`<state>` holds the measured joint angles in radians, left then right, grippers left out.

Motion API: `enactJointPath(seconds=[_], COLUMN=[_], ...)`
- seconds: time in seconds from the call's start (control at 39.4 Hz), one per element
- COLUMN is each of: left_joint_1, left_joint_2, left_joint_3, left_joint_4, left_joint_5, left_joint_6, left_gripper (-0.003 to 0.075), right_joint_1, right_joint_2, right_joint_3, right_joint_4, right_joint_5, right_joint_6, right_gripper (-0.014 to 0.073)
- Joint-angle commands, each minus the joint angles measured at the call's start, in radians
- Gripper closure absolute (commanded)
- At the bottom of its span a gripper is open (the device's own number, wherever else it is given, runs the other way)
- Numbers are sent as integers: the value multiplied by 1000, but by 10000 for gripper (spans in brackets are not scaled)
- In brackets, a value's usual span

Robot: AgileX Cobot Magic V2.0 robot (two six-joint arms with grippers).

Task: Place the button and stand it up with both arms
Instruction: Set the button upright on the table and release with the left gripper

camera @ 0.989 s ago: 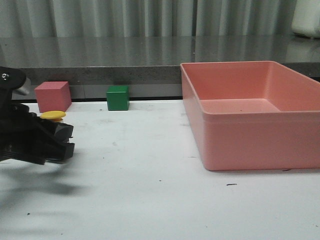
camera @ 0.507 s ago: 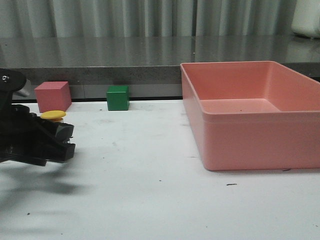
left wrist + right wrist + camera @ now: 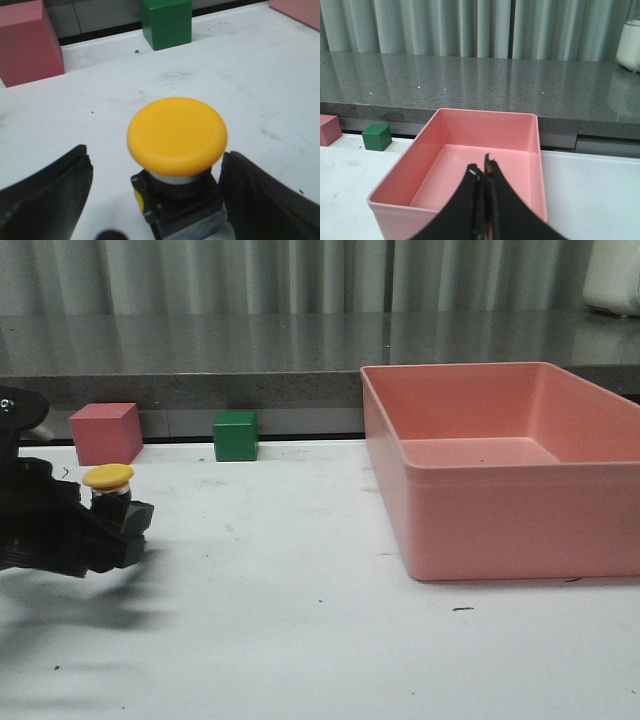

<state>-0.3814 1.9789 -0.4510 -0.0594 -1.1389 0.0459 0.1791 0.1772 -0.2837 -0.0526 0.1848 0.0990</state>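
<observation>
The button [image 3: 108, 477] stands upright on the white table at the far left, its yellow cap on top and its black base [image 3: 175, 202] below. My left gripper [image 3: 125, 522] is down at the table around it, open. In the left wrist view the button [image 3: 176, 132] sits between the fingers: one finger [image 3: 60, 190] stands clear of the base, and the other finger [image 3: 260, 195] is right against it. My right gripper [image 3: 482, 171] is shut on nothing, held up short of the pink bin [image 3: 400, 176]; it does not show in the front view.
A pink cube [image 3: 105, 432] and a green cube [image 3: 236, 435] stand at the table's back edge behind the button. The large pink bin [image 3: 500, 525] fills the right side. A dark counter runs along the back.
The left gripper has drawn back a little to the left. More of the button shows above the fingers, its cap and collar now plain.
</observation>
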Motion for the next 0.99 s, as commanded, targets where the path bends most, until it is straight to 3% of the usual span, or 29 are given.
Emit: enactJointPath(seconds=[0.0, 0.1, 0.3, 0.58, 0.66, 0.86, 0.96], left_joint_1=[-7, -7, -7, -7, -7, -7, -7], left_joint_2=[-99, -196, -427, -812, -941, -1248, -1378], left_joint_3=[-6, -8, -81, -145, -145, -145, -139], left_joint_4=[-29, -29, -29, -29, -29, -29, -29], left_joint_5=[-213, -110, 349, 799, 924, 1346, 1520], left_joint_6=[-4, -4, -4, -8, -8, -8, -8], left_gripper=[202, 202, 204, 214, 309, 717, 740], right_joint_1=[-6, -6, -6, -6, -6, -6, -6], right_joint_2=[10, 10, 10, 10, 10, 10, 10], right_joint_3=[-26, -26, -26, -26, -26, -26, -26], right_joint_4=[-15, -15, -15, -15, -15, -15, -15], right_joint_5=[-88, -88, -88, -88, -88, -88, -88], right_joint_6=[-9, -9, -9, -9, -9, -9, -9], right_gripper=[654, 654, 654, 654, 654, 654, 654])
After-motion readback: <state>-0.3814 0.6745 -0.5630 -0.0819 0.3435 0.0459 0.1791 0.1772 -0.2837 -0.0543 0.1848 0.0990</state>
